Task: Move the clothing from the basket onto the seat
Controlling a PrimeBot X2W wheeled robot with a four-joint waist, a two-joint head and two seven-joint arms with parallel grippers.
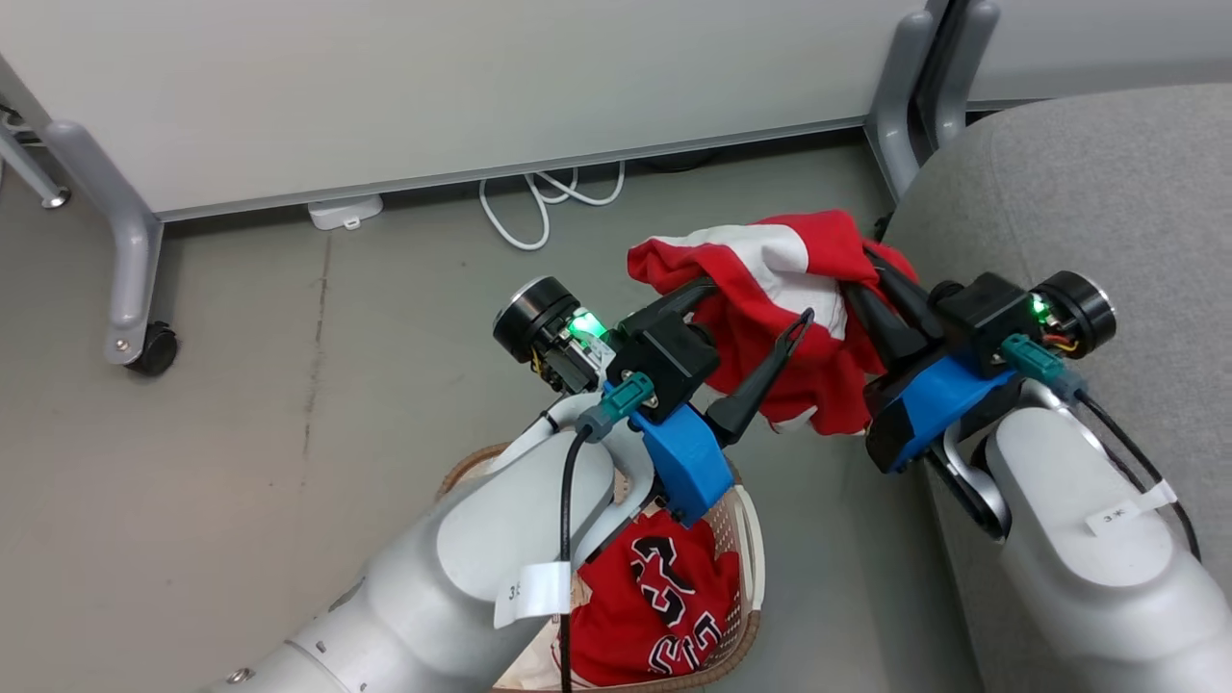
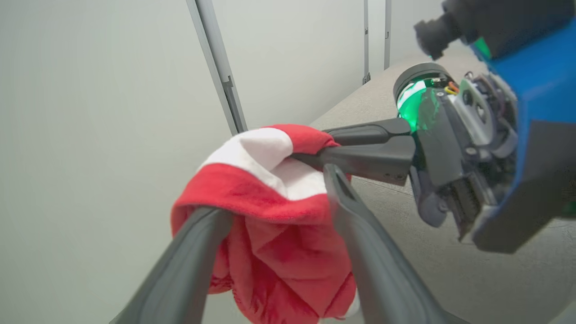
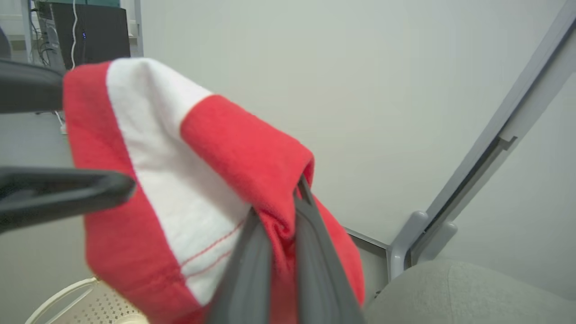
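A red garment with broad white stripes (image 1: 770, 260) hangs bunched in the air between the basket and the seat. My right gripper (image 1: 871, 289) is shut on its right edge, and the red fabric is pinched between its fingers (image 3: 281, 211). My left gripper (image 1: 757, 300) is open, its fingers spread wide with the garment draped over one finger and sagging between them (image 2: 274, 193). The second red garment with black-and-white numerals (image 1: 664, 597) lies in the cream basket (image 1: 746, 539), partly hidden under my left forearm. The grey seat (image 1: 1107, 192) lies just right of the lifted garment.
A pale partition panel on grey legs stands behind, with a caster wheel (image 1: 154, 351) at the left and another leg (image 1: 900, 106) beside the seat. A white cable (image 1: 539, 207) and an adapter (image 1: 345, 212) lie on the grey floor under the panel.
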